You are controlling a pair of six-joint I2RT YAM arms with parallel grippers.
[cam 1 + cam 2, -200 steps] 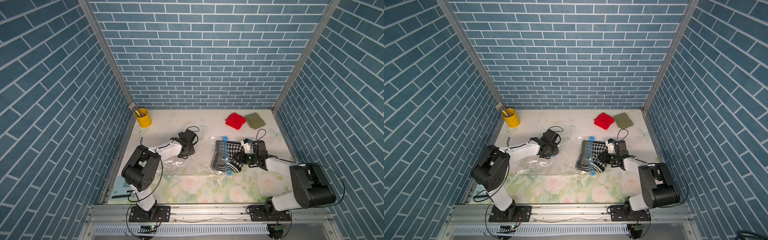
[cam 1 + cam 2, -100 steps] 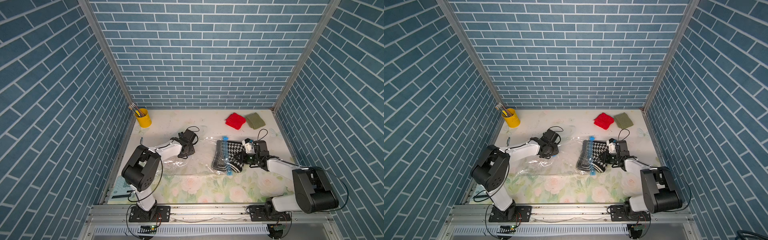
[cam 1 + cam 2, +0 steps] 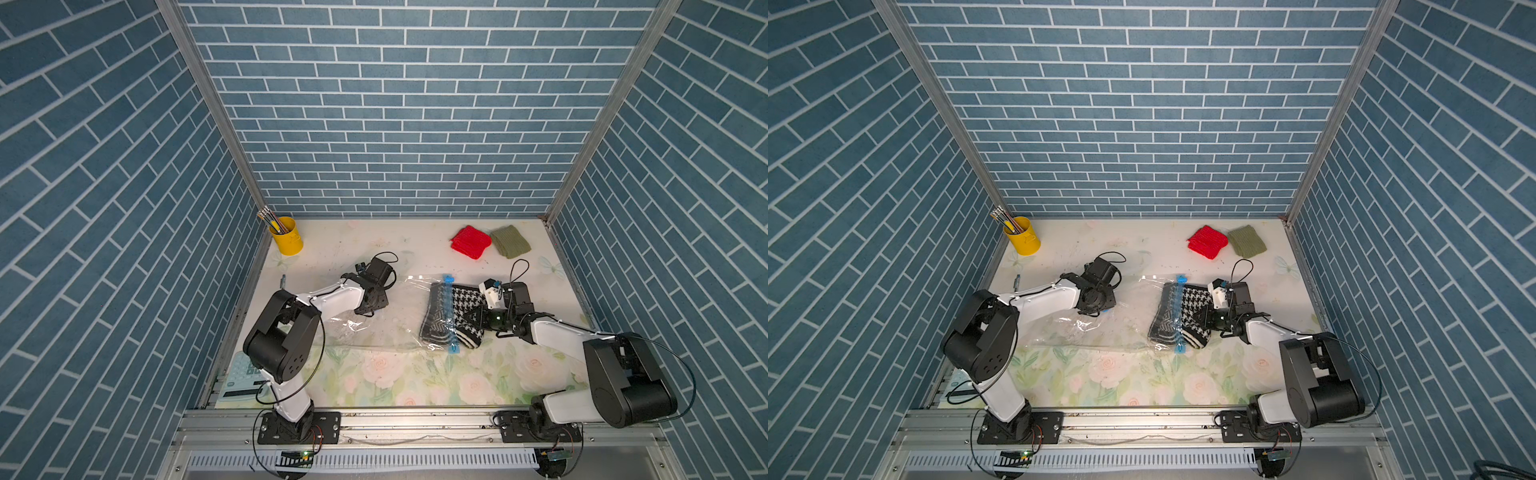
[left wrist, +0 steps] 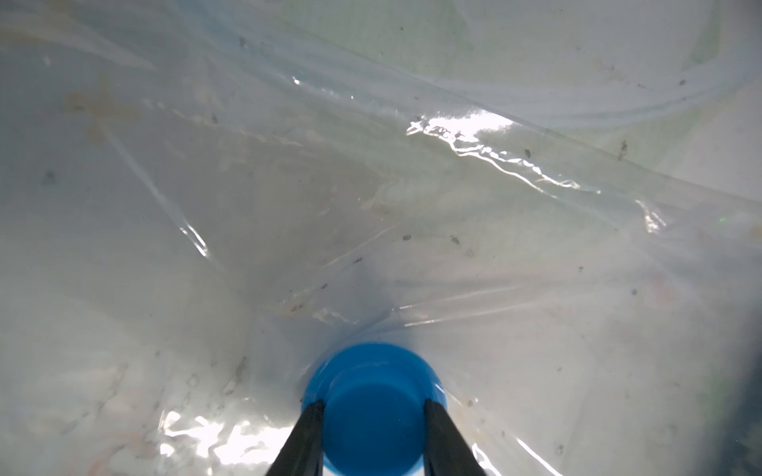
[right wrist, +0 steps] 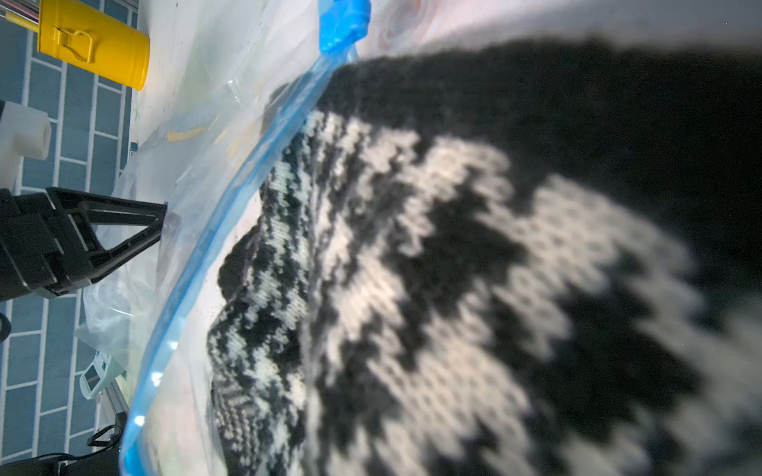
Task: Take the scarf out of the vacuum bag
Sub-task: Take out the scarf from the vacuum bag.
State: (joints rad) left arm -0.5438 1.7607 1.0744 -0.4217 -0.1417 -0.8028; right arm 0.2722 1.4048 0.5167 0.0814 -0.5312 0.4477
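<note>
My right tool point(image 3: 474, 318) pinches the scarf point(image 3: 453, 305), which trails left into the vacuum bag point(image 3: 386, 326); my left tool point(image 4: 373, 408) clamps its valve cap point(image 4: 373, 371).

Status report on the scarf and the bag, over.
Left gripper clamped on valve cap, anchoring vacuum bag. Right gripper shut on scarf edge. Scarf straddles zip strip, partly out. Red knit, olive knit apart, not blocking.
</note>
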